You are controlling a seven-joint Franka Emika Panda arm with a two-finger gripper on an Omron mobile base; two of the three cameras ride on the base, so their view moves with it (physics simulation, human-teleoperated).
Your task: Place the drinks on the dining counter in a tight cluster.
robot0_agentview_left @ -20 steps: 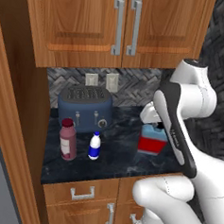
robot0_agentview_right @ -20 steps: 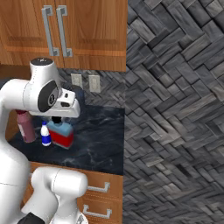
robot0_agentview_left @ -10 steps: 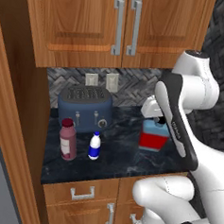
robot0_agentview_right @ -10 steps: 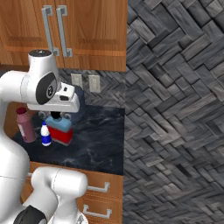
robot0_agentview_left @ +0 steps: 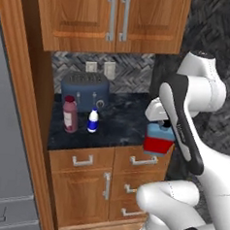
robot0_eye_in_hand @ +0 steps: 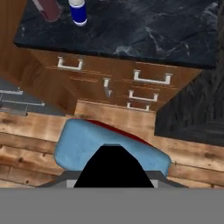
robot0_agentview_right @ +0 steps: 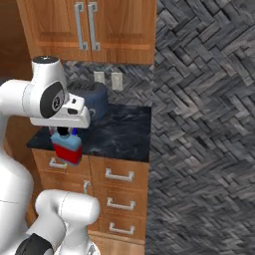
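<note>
While gripped, square bottle [robot0_agentview_left: 159,138] hangs beneath hand [robot0_agentview_left: 161,123].

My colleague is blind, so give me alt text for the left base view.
A white robot arm holds a blue-and-red bottle in the air off the front edge of a small dark counter; a maroon bottle and a small white-and-blue bottle stand before a blue toaster.

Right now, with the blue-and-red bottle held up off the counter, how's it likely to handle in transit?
The blue-and-red bottle looks rigid and boxy, so probably no flexing. The gripper holds it at the black cap, body hanging below, so it may swing or tilt. Its squat square base should resist tipping once set down.
</note>
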